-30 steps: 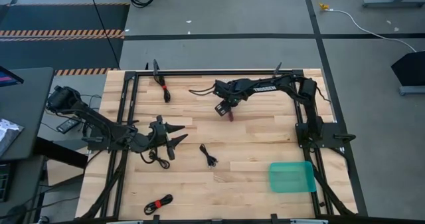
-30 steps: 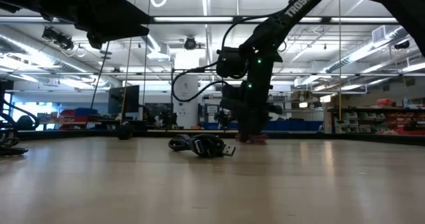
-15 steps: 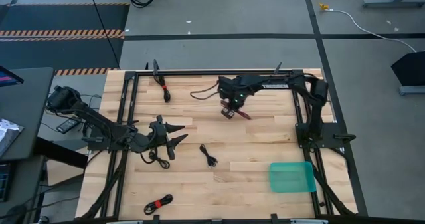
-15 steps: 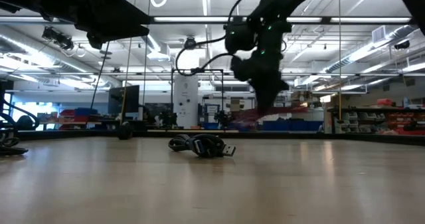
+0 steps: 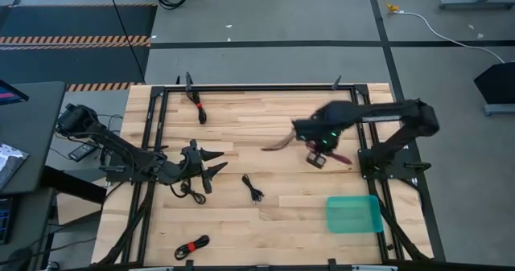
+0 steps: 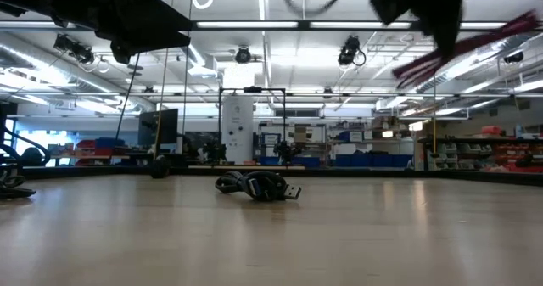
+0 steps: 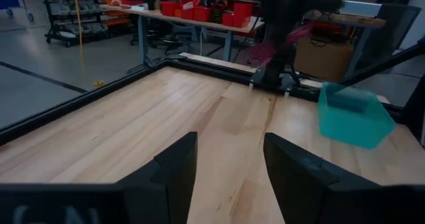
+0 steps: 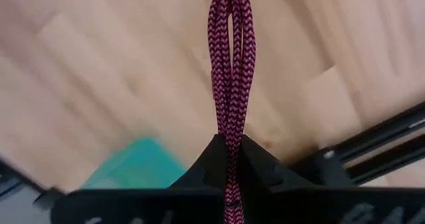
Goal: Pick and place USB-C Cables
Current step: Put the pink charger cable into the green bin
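On the left of the table [image 5: 265,223], the left claw [image 5: 211,168] is holding still, raised, with its fingers spread apart and nothing between them, above a black cable bundle [image 5: 191,192]. A red-tied bundle [image 5: 191,247] is lying near the front edge, and a further bundle [image 5: 199,110] is lying by the far rail. Another black bundle [image 5: 253,189] is lying near the middle; in the low view it is the only cable clearly readable [image 6: 257,186]. To the right, the right claw [image 5: 317,154] is hanging above the table, blurred, its fingers pinching the maroon braided cable [image 8: 230,71], which is looping out ahead. The teal tray [image 5: 352,214] is sitting at the front right; nothing can be made out inside it.
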